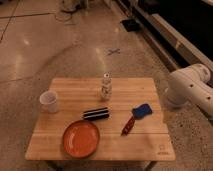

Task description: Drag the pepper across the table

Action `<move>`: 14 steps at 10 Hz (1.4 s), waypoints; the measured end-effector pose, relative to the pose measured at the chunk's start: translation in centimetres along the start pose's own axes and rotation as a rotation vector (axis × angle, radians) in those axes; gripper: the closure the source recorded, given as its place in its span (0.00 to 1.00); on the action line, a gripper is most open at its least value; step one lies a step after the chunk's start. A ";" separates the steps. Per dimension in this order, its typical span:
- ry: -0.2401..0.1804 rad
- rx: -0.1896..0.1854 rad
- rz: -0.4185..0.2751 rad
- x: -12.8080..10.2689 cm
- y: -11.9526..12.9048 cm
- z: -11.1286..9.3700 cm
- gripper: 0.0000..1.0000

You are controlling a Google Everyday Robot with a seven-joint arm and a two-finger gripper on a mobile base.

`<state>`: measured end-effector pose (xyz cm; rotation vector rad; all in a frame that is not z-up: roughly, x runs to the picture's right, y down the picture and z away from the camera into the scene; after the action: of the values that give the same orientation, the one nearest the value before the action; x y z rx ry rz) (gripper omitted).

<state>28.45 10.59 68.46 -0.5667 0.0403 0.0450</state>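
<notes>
The pepper [128, 125], small, slender and dark red, lies on the right half of the light-wood table [140, 88], pointing diagonally toward the front. A small blue object [141, 111] touches its upper end. The robot's white arm [189, 88] shows at the right edge, beside the table's right side. The gripper itself is in view, well above the table's right edge, to the right of the pepper.
A white cup [48, 101] stands at the table's left. A white speckled shaker bottle [106, 86] stands at the back middle. A dark striped block [96, 114] lies at the centre, with an orange plate [80, 138] in front of it. A small dark mark [160, 148] sits near the front right corner.
</notes>
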 end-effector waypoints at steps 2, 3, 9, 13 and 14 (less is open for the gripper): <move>0.000 0.000 0.000 0.0 0.0 0.0 0.35; 0.000 0.000 0.000 0.0 0.0 0.0 0.35; 0.000 0.000 0.000 0.0 0.0 0.0 0.35; -0.090 0.014 -0.130 -4.8 -0.4 1.6 0.35; -0.124 0.022 -0.188 -6.6 -0.5 2.3 0.35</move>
<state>21.99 11.20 71.03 -0.5426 -0.1326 -0.1028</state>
